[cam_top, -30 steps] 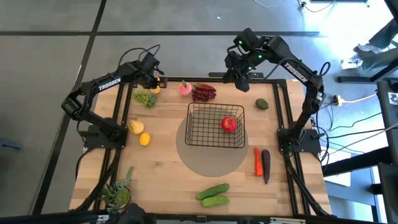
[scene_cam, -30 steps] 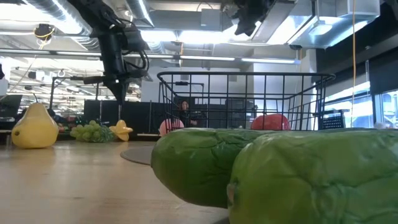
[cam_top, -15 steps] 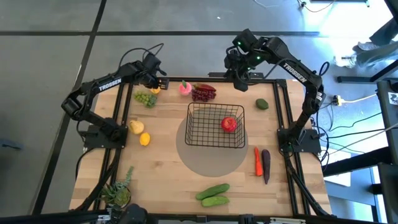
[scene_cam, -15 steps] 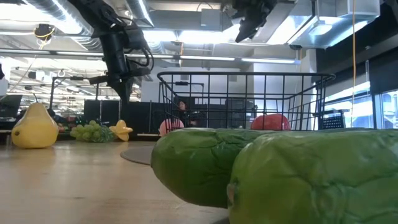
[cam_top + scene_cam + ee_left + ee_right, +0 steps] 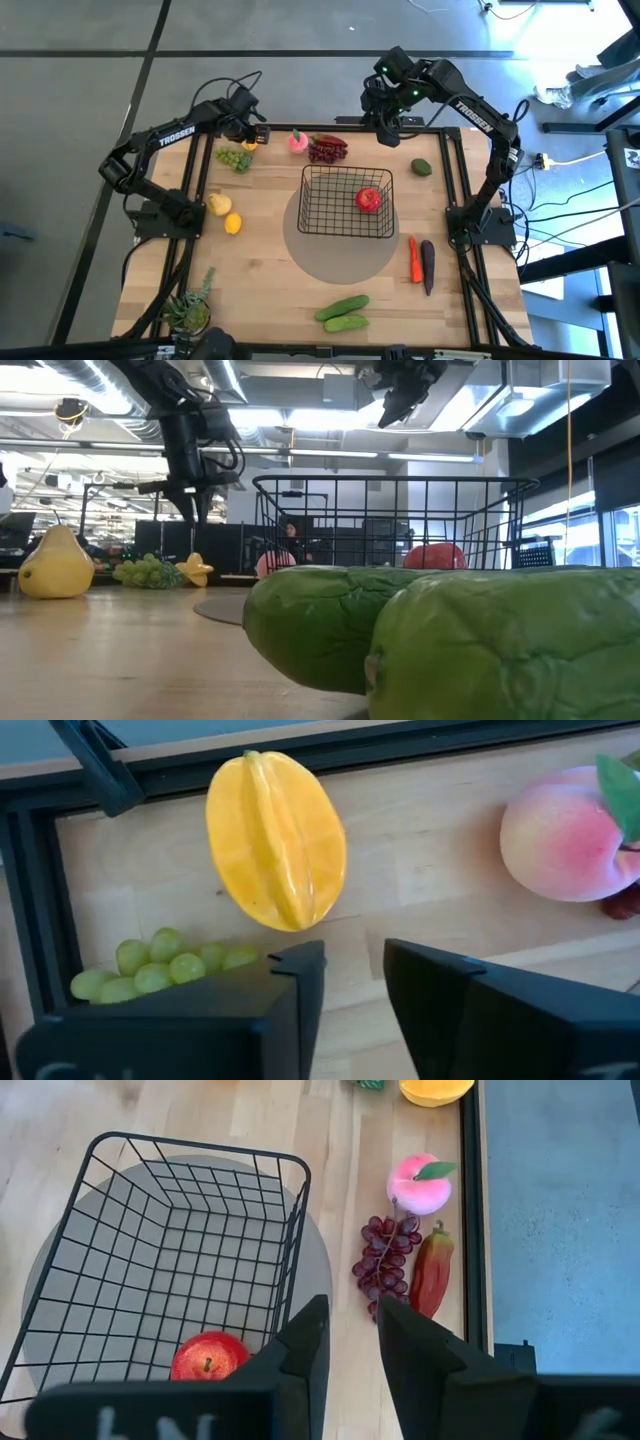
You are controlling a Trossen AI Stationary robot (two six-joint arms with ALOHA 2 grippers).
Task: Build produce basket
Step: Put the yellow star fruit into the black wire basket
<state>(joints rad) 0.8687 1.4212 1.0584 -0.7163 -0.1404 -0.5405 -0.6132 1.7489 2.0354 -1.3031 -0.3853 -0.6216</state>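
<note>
The left gripper (image 5: 250, 133) hangs above the table's far left corner, its two dark fingers (image 5: 290, 982) parted by a narrow gap and holding nothing, with a yellow star fruit (image 5: 276, 840) lying on the wood just ahead of them and green grapes (image 5: 235, 158) beside it. The right gripper (image 5: 387, 127) is raised above the far edge of the table, beyond the basket (image 5: 347, 203), its fingers (image 5: 305, 1342) likewise a small way apart and empty. The black wire basket sits near the middle of the wooden table (image 5: 270, 290) on a round grey mat (image 5: 340, 262), and a red apple (image 5: 368, 200) lies inside it toward its right side. The other produce is spread around it: a pink peach (image 5: 297, 142), purple grapes (image 5: 325, 151) and a dark red pepper (image 5: 430, 1269) lie close together just past the basket's far rim; a dark green fruit (image 5: 422, 167) sits near the right rail; a carrot (image 5: 414, 259) and an eggplant (image 5: 428, 265) lie side by side to the basket's right; two cucumbers (image 5: 343, 313) rest together at the near edge, filling the foreground of the low view; and a yellow pear (image 5: 219, 205) and a lemon (image 5: 233, 224) sit at the left. A pineapple with spiky green leaves lies in the near left corner.
</note>
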